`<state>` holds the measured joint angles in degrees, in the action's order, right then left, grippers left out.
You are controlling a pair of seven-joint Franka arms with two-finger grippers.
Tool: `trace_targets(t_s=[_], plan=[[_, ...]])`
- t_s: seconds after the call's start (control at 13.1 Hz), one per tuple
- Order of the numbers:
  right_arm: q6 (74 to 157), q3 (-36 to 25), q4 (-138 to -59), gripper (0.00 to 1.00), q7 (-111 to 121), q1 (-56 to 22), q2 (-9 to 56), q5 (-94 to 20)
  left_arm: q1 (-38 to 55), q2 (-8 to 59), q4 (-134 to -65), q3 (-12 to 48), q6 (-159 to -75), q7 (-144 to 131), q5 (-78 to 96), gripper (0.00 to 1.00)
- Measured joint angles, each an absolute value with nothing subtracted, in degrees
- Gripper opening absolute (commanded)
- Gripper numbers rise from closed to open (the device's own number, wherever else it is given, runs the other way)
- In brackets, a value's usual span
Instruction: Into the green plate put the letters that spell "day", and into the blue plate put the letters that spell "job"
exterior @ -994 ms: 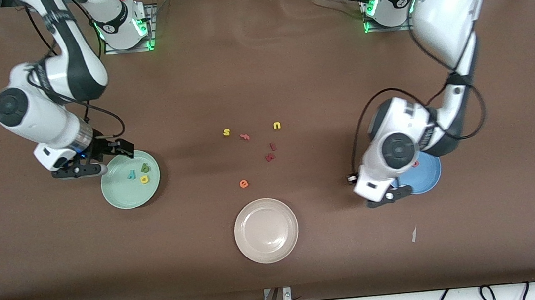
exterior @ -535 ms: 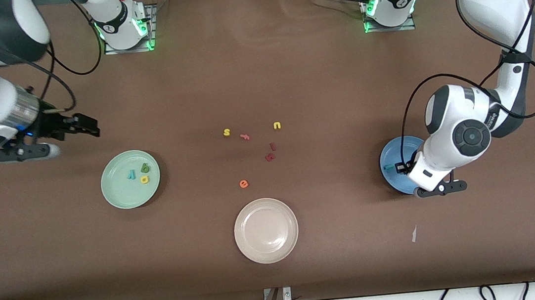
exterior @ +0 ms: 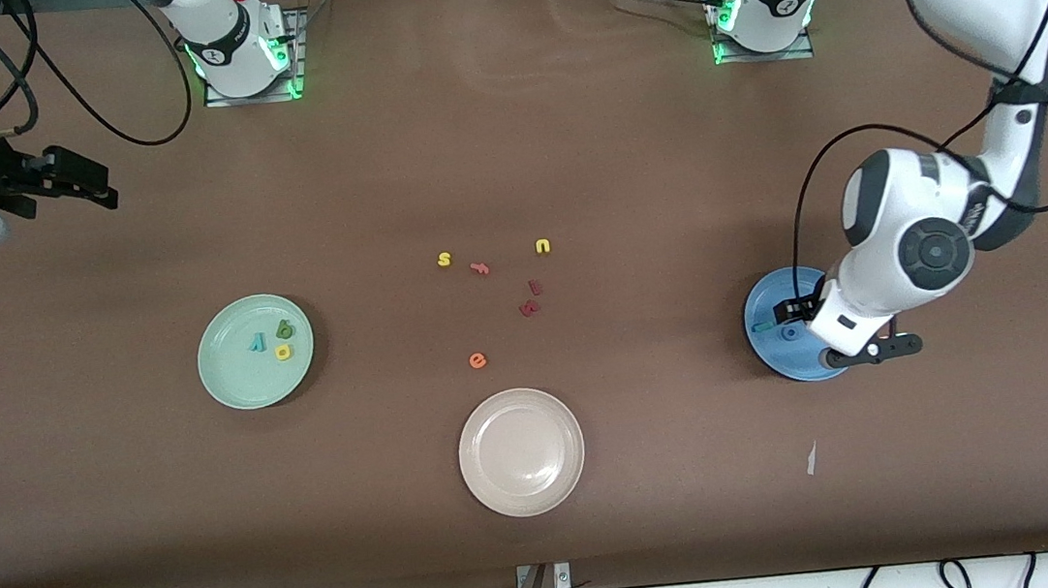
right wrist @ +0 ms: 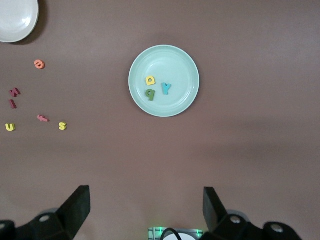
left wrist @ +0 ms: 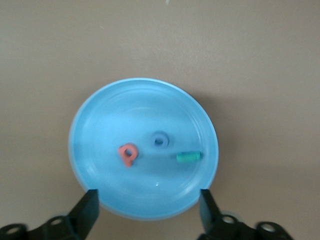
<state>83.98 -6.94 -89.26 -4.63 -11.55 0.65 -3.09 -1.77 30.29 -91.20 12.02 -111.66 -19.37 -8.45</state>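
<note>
Front view: a brown table [exterior: 510, 159] is seen from above, with a beige plate [exterior: 521, 452] taken as the landmark near the camera's edge. The pale green plate [exterior: 255, 351] is set farther from the camera than the beige plate, toward the right arm's end of the table. Three foam letters are held in it: a dark green d [exterior: 283, 330], a yellow a [exterior: 283, 351] and a teal y [exterior: 256, 342], close together. The blue plate [exterior: 773, 346] is set farther from the camera than the beige plate, toward the left arm's end. In the left wrist view, a salmon-pink b [left wrist: 128, 154], a blue o [left wrist: 160, 139] and a teal j [left wrist: 189, 157] are shown lying apart inside it. Loose letters are scattered farther from the camera than the beige plate: an orange e [exterior: 478, 361], two dark red letters [exterior: 530, 299], a pink f [exterior: 479, 267], a yellow s [exterior: 443, 260] and a yellow u [exterior: 542, 246].

The left gripper [left wrist: 149, 212] is held over the blue plate, fingers spread apart, nothing between them. The right gripper [right wrist: 146, 210] is raised over bare table at the right arm's end, well away from the beige plate, fingers likewise apart and empty.
</note>
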Motion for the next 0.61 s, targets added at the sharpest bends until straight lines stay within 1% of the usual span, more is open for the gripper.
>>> trace_targets(t_s=[0.15, 0.31, 0.54, 0.61], plan=[[84.3, -6.9, -90.1, 1.00, -4.6, -11.5, 1.0, -3.1, -1.1, 29.0, -83.1, 12.3, -100.8, -19.4, -8.4, 1.00], [84.8, -6.8, -90.6, 1.00, -4.6, -11.6, 1.2, -3.0, -0.8, 28.5, -78.0, 12.5, -94.2, -19.4, -8.4, 1.00], [85.0, -6.7, -90.7, 1.00, -4.6, -11.6, 1.2, -3.0, -0.1, 28.1, -74.2, 12.1, -90.7, -15.6, -8.4, 1.00], [85.1, -6.7, -90.6, 1.00, -4.6, -11.6, 1.2, -3.0, 1.7, 27.3, -73.4, 9.8, -90.3, -13.1, -7.8, 1.00]])
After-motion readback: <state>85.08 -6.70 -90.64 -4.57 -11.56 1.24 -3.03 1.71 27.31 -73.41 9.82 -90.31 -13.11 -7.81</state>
